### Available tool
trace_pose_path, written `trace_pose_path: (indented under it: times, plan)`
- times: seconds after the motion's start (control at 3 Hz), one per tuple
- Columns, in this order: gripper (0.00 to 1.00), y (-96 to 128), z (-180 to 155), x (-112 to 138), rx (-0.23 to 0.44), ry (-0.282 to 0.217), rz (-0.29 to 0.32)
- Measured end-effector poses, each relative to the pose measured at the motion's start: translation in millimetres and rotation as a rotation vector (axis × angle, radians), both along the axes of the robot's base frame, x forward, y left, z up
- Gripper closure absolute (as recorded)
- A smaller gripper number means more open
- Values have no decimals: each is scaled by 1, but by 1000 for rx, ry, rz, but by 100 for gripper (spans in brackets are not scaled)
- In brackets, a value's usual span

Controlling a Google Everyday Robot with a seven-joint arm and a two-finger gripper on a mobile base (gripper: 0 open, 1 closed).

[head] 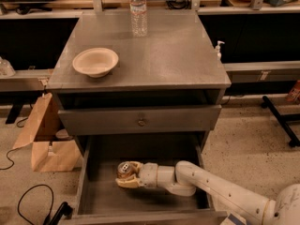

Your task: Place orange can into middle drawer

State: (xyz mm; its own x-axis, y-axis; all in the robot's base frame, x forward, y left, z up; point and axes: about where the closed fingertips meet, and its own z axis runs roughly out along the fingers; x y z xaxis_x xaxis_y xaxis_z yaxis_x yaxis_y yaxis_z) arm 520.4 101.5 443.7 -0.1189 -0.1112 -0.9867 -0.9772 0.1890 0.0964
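While the arm reaches in from about four o'clock, the gripper (123, 176) sits low inside the open middle drawer (145, 198), a little toward nine o'clock of the tray's centre. Its two pale fingers are opening around the orange can (124, 168), one on the far side and one on the near side. The can lies between the jaws at the nine o'clock end of the wrist. Its silver top faces up, so I'd judge its long axis roughly upright, perhaps leaning slightly. Whether its base touches the grey floor I cannot tell from where I stand. Bare floor shows all around it, well clear of the side walls, and letting go looks under way. The knobbed drawer (140, 121) above is shut. At twelve o'clock on the cabinet top (173, 55) stands a water bottle (138, 13), with a bowl (95, 62) nearer at ten.
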Motion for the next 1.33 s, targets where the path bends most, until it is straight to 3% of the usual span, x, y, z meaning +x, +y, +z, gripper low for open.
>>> trace_pose_path:
  times: [1.0, 1.33]
  plan:
    - [5, 6, 1, -2, 5, 1, 10]
    - [0, 7, 1, -3, 5, 1, 11]
